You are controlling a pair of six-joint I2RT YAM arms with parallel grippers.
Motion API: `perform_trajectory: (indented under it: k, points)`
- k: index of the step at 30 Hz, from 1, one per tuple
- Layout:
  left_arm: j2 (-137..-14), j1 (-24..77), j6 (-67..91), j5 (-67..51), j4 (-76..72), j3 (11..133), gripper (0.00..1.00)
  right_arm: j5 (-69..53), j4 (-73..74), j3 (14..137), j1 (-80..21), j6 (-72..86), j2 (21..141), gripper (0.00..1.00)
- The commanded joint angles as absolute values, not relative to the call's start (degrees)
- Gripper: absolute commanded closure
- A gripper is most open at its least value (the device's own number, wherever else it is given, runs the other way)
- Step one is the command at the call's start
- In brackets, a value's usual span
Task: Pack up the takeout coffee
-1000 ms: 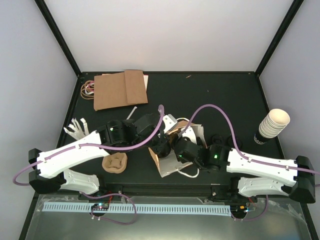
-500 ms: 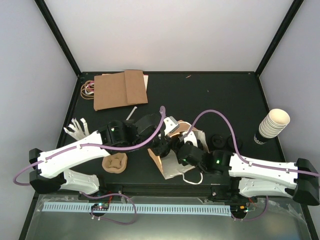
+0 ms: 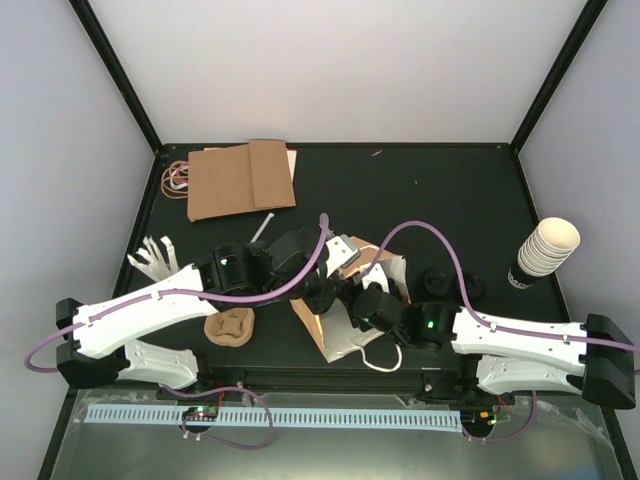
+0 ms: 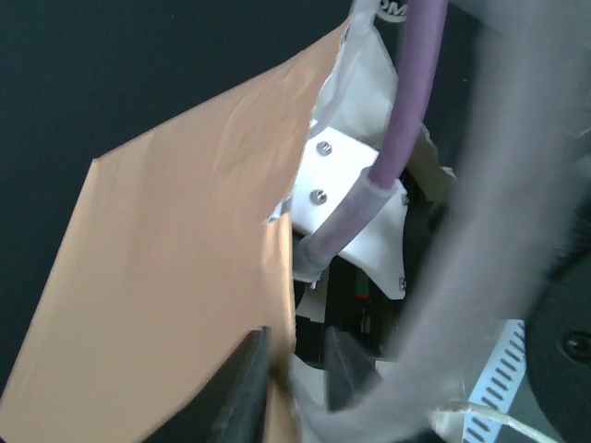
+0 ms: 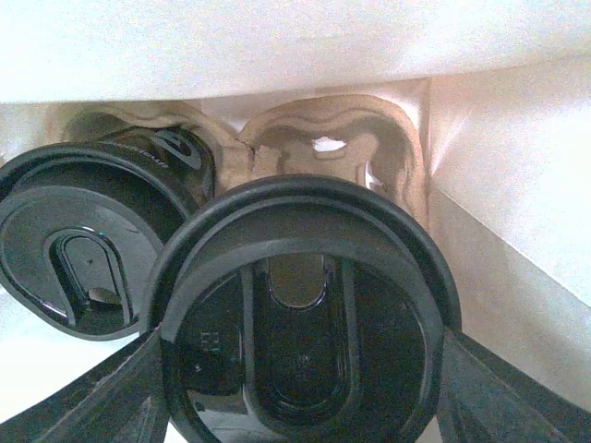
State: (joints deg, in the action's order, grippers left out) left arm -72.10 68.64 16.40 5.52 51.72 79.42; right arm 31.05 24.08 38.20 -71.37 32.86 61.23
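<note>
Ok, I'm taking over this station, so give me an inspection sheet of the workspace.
Surface: black table.
Job's things: one lidded cup in right pincer; another cup in pulp tray, inside paper bag; two black lids on table.
Clutter: cardboard, rubber bands, white utensils, pulp piece, cream cup stack.
Grippers: right pincer grips; left pincer straddles bag rim, grip unclear.
Cables: purple cable on each arm.
Surroundings: white walls.

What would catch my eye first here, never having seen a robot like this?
The left arm and right arm meet over a paper bag at the table's near middle. Inside it, the right hand grips a black-lidded cup beside another lidded cup seated in a pulp tray. A leaning stack of cream paper cups stands at the table's right edge.
</note>
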Motion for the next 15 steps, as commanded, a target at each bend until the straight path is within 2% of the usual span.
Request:
perform_trajectory:
  k: [1,4,7,8,12,15]
  points:
    - [-69.44,68.45,17.12,4.42,48.12,80.53,0.72,29.29,23.29,37.13,-71.38,32.02,61.73,0.63]
    - [-67.10,68.12,17.05,4.61,48.09,80.56,0.27,29.72,23.12,37.46,-71.42,31.68,62.04,0.63]
    - [-63.88,66.45,18.32,6.07,48.60,80.23,0.06,29.86,23.00,37.72,-71.40,31.35,62.16,0.63]
    - [-63.06,64.75,19.69,6.33,49.27,79.95,0.02,29.75,22.84,37.66,-71.37,31.24,62.10,0.63]
    - [-62.15,54.63,22.96,2.55,53.21,78.76,0.01,29.94,22.39,37.54,-71.38,30.80,61.78,0.63]
    - [-62.28,47.56,20.90,-2.81,50.70,74.84,0.01,30.25,21.79,37.37,-71.55,30.03,61.57,0.63]
